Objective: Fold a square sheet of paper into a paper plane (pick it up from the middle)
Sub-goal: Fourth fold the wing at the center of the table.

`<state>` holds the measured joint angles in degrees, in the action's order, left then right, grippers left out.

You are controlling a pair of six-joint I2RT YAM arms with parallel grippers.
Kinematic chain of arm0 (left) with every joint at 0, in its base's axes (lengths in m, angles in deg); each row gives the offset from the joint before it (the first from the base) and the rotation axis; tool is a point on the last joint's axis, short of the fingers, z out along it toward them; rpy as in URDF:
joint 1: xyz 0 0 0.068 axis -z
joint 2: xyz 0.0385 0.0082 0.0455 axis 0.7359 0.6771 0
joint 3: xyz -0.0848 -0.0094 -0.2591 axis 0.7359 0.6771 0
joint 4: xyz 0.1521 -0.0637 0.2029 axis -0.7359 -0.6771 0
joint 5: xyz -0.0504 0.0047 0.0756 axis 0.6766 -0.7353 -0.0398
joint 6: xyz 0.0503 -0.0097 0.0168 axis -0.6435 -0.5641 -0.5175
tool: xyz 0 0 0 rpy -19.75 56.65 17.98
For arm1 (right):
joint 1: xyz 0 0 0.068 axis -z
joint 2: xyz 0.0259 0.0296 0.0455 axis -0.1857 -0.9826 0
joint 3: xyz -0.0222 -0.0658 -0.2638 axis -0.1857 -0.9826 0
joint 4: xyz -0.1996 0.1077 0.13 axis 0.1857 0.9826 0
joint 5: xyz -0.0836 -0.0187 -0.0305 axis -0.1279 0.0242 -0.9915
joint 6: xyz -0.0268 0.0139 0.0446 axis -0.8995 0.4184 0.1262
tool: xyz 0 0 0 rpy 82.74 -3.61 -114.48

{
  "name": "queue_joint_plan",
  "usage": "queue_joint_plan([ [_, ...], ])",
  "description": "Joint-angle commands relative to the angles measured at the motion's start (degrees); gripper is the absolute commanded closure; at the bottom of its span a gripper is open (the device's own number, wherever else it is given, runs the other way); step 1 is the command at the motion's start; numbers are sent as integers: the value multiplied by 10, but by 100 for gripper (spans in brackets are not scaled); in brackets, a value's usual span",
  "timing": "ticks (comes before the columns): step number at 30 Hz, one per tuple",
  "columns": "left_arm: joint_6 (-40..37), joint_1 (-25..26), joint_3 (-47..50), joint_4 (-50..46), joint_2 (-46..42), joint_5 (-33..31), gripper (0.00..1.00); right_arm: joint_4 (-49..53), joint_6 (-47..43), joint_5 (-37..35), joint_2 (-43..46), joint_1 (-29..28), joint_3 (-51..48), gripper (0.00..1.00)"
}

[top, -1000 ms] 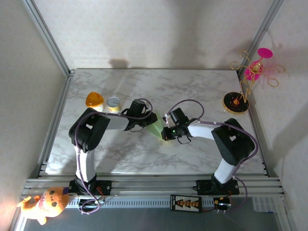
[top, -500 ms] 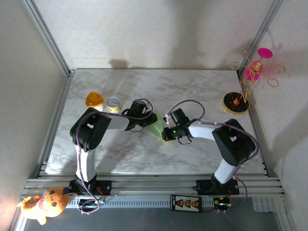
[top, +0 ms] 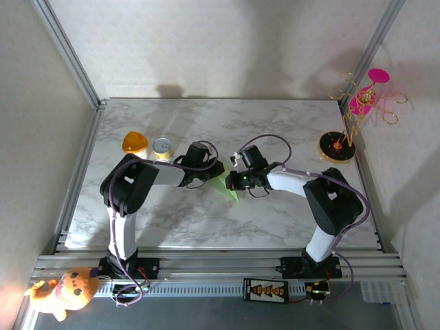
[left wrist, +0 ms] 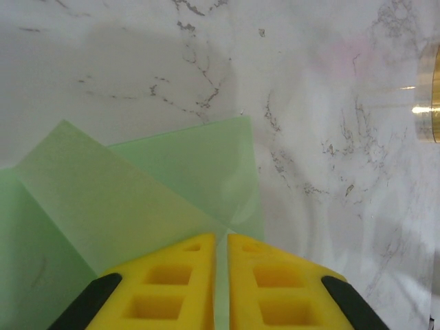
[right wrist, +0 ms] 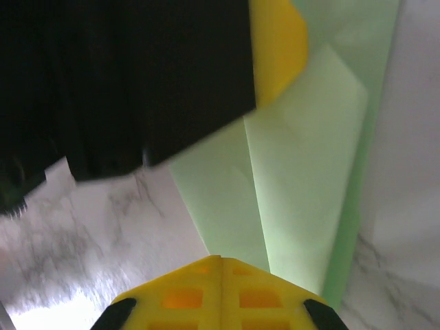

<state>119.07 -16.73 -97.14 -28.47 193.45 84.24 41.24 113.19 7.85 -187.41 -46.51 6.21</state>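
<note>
Right gripper (right wrist: pixel 220 260) is clenched, tips at the edge of the part-folded square sheet of paper (right wrist: pixel 302 199) mid-table. Left gripper (left wrist: pixel 221 237) is slightly open at its flap. If either drags sideways, I reckon the thin sheet slides on the marble table (top: pixel 289 124) and the crease skews.

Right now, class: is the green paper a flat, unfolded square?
No; the left wrist view shows a flap folded across the green paper.
</note>
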Motion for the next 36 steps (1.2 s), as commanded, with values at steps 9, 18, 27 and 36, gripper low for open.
queue_joint_plan([
  [9, -9, 2, 4, -5, 2, -14, 87, 20, 2, -32, -60, 2, 6, 97],
  [18, -15, 5, -9, -32, -60, -5, 84, 28, -8, -49, -72, 4, -29, 98],
  [27, -11, 30, 19, -22, -67, 0, 85, 25, -10, -47, -78, 7, -33, 98],
  [36, -16, 33, 8, -45, -28, -20, 88, 31, -10, -45, -84, 8, -31, 98],
])
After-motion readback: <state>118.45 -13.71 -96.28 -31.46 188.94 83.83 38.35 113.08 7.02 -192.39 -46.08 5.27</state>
